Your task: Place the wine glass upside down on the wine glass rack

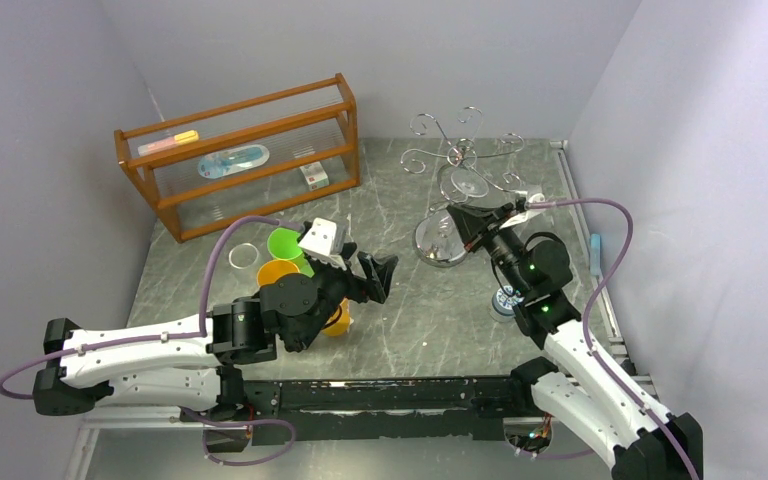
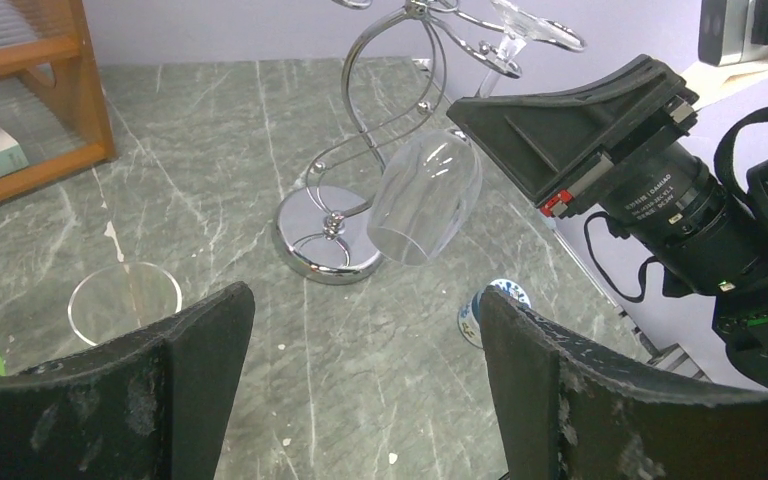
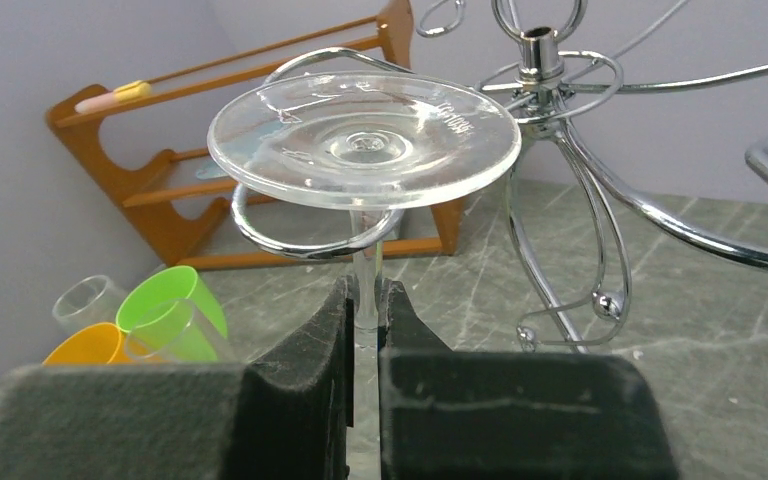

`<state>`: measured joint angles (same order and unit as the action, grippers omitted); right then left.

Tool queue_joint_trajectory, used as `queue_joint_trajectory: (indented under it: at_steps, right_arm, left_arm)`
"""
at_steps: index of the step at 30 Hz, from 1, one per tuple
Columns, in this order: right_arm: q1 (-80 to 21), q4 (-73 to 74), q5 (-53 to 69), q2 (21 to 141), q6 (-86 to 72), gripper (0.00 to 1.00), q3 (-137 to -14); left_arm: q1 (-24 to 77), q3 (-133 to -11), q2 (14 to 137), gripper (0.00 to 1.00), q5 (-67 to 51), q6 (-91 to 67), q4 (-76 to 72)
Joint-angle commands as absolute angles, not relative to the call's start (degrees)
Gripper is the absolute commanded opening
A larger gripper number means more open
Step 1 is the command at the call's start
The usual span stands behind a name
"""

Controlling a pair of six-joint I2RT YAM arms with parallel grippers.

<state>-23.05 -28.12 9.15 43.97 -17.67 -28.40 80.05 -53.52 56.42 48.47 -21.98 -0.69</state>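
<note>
The wine glass is upside down, its round foot (image 3: pixel 364 140) on top and its bowl (image 2: pixel 425 195) hanging tilted beside the rack's base. My right gripper (image 3: pixel 365 300) is shut on the glass's stem (image 3: pixel 365 275) just under the foot. The stem stands inside a curled arm (image 3: pixel 300 240) of the chrome wine glass rack (image 3: pixel 538 50), with the foot just above that loop. The rack (image 1: pixel 463 152) stands at the back right, and its round shiny base (image 2: pixel 310 250) shows in the left wrist view. My right gripper (image 1: pixel 472 220) is beside it. My left gripper (image 1: pixel 380 275) is open and empty, high over the table's middle (image 2: pixel 365 340).
An orange-brown wooden shelf (image 1: pixel 240 160) stands at the back left. A green cup (image 1: pixel 285 243), an orange cup (image 1: pixel 278 272) and a clear cup (image 1: pixel 243 255) sit by the left arm. A small blue-and-white patterned thing (image 1: pixel 507 298) lies near the right arm. Walls close both sides.
</note>
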Motion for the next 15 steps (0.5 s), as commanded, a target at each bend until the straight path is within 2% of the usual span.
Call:
queue_joint_trajectory:
  at_steps: [1, 3, 6, 12, 15]
  right_arm:
    - [-23.43, -27.08, 3.24, 44.29, -17.66, 0.00, -29.32]
    - [-23.40, -26.50, 3.13, 44.82, -18.21, 0.06, -29.43]
    - [-23.42, -25.66, 2.94, 45.42, -18.94, 0.14, -29.43]
    - [-23.38, -23.00, 2.25, 42.53, -20.38, 0.44, -28.73]
    - [-23.41, -20.49, 2.86, 39.95, -20.15, 0.55, -28.72]
  left_arm:
    - [79.60, -54.30, 56.83, 0.87, 49.35, -22.28, 1.14]
    - [78.82, -55.69, 57.60, 0.92, 47.56, -21.82, 1.49]
    - [76.84, -58.10, 59.32, 0.93, 43.72, -23.05, 3.72]
    - [73.07, -59.14, 60.46, 0.94, 38.33, -26.60, 7.76]
    - [71.10, -59.38, 60.04, 0.95, 36.69, -27.76, 9.49]
